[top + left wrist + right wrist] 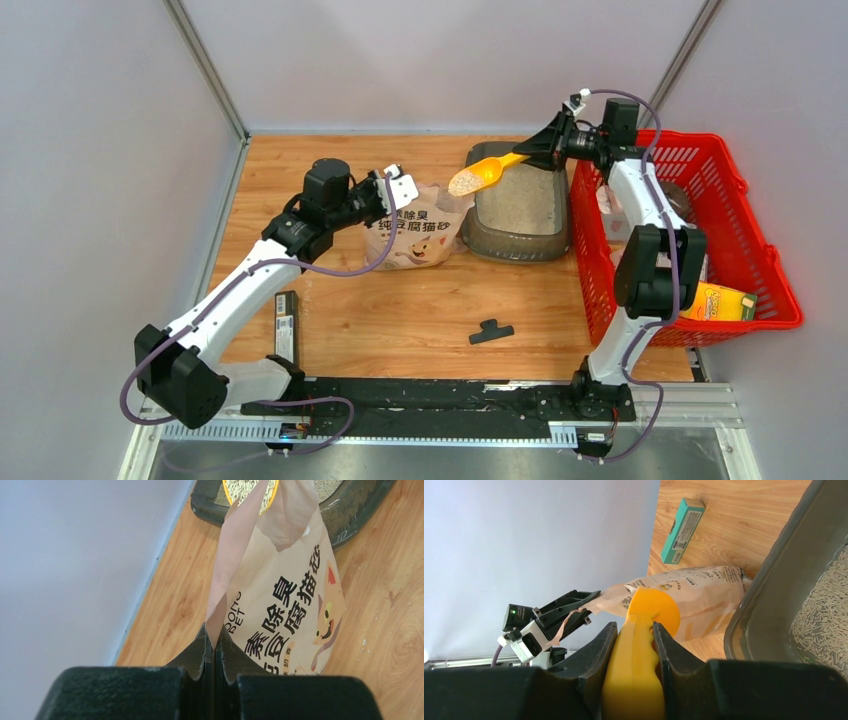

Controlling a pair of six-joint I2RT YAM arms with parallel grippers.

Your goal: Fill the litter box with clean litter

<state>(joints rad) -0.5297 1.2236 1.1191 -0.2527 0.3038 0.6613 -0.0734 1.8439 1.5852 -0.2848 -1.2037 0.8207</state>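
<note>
so the right jaws [634, 630] are clamped on the scoop [485, 172] handle, which points straight out ahead. The litter [464, 181] hangs over the far rim of the box [515, 248], and the box itself sits below, back toward those jaws. The left jaws [215, 645] pinch the bag [280, 605].

litter bag [280, 615] printed 除臭, 豆腐猫砂, teal box [681, 530] label unreadable
</note>
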